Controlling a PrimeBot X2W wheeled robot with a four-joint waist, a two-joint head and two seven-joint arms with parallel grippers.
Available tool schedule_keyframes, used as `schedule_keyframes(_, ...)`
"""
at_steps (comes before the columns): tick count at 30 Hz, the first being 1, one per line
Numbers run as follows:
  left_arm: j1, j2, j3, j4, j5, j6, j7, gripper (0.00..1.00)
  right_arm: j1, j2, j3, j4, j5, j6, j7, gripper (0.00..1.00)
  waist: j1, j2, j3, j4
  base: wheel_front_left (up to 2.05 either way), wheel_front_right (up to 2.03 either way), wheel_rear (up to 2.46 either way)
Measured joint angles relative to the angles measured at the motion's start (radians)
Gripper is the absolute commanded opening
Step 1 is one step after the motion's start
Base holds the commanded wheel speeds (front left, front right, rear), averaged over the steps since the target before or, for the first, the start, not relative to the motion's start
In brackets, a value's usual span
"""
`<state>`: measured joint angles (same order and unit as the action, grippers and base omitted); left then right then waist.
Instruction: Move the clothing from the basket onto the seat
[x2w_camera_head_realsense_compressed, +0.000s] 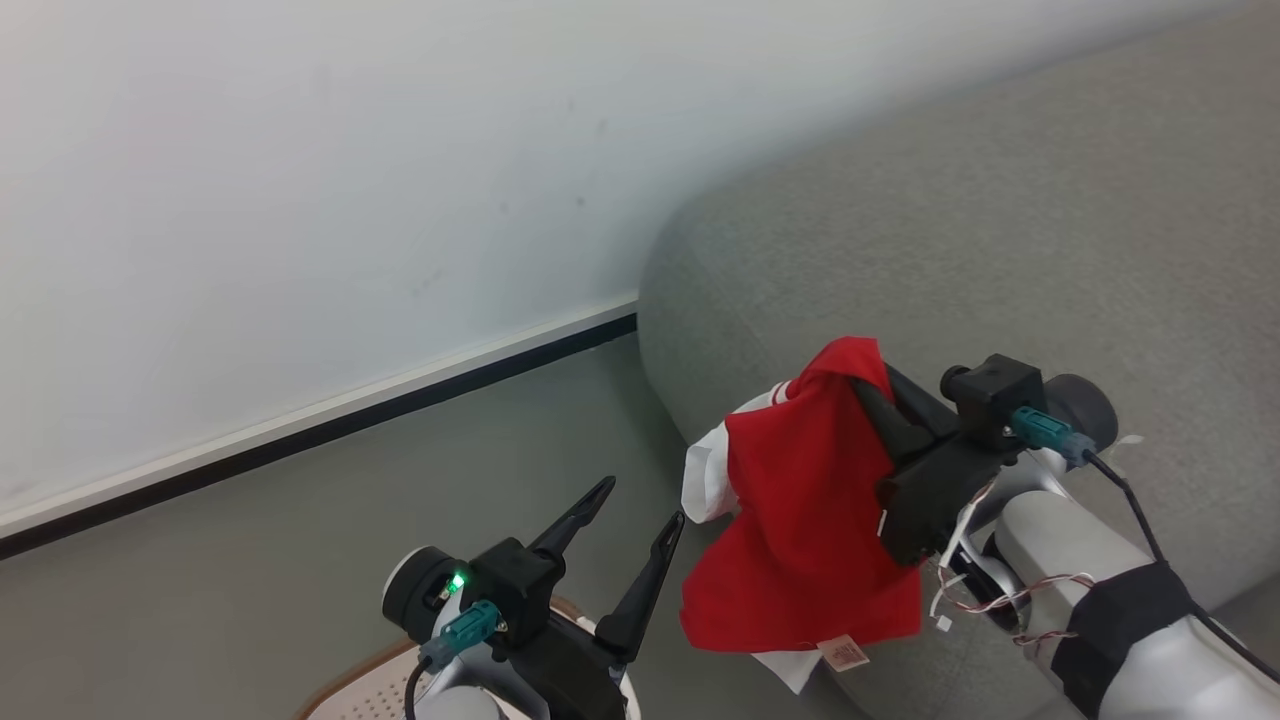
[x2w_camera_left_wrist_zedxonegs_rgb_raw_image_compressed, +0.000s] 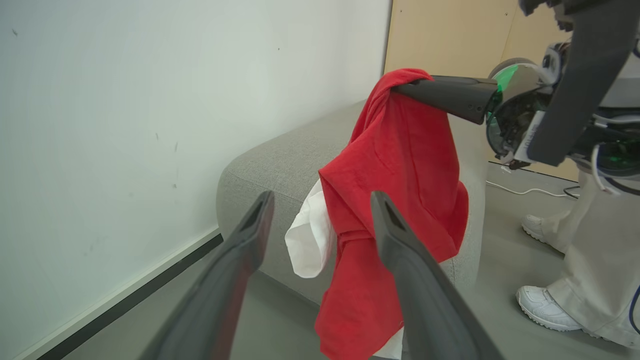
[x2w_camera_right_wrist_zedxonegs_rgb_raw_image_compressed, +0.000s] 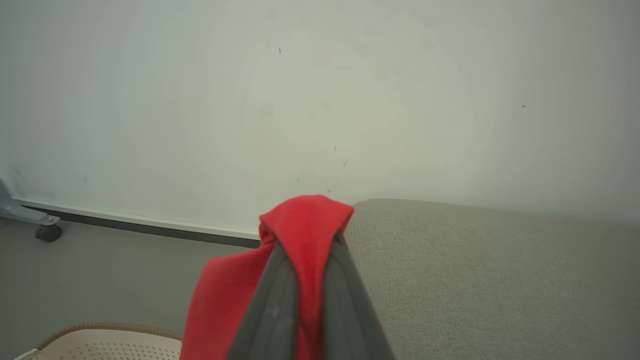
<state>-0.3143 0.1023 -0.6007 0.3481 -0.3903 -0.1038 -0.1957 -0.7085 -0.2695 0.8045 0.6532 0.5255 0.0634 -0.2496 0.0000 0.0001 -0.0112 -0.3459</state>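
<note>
Head view: clothing hangs from right fingers, outside the basket.

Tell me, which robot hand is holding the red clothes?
The right gripper: it is pinched shut on the red clothing, which hangs down from it. The left gripper is wide open, holding nothing.

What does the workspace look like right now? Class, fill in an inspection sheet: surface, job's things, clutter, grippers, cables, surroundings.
Surface: grey sofa, rounded padded end; grey floor beside it.
Job's things: red clothing with white panels hangs from the right gripper, not yet laid on the sofa; basket low by the left arm.
Clutter: nothing seen.
Grippers: left gripper open, holding nothing; right gripper shut on the clothing.
Cables: black cable along the right forearm; white cable on the floor.
Surroundings: white wall with dark skirting; a person's white shoes nearby.
</note>
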Motion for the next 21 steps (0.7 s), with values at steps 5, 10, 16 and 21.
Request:
schedule_keyframes(5, 0.017, -0.002, -0.001, -0.011, 0.0, 0.014, -0.009, 1.0, 0.027, -0.045, -0.024, -0.07, -0.014, -0.017, 0.0, 0.0, 0.0, 0.0, 0.004, -0.056, 0.0, 0.0, 0.0)
schedule_keyframes(10, 0.018, -0.004, -0.008, -0.027, 0.0, 0.017, -0.009, 1.0, 0.054, -0.091, -0.053, -0.14, -0.019, -0.03, 0.0, 0.0, 0.0, -0.0001, 0.016, -0.098, 0.0, 0.0, 0.0)
schedule_keyframes(16, 0.017, -0.008, -0.026, -0.046, 0.01, 0.025, -0.009, 1.0, 0.08, -0.138, -0.097, -0.216, -0.024, -0.047, 0.0, 0.0, 0.0, 0.0, 0.053, -0.109, 0.0, 0.0, 0.0)
schedule_keyframes(21, 0.009, -0.003, -0.027, -0.074, 0.024, 0.026, -0.004, 1.0, 0.052, -0.161, -0.135, -0.255, -0.024, -0.054, 0.0, 0.0, 0.0, 0.0, 0.093, -0.102, 0.0, 0.0, 0.0)
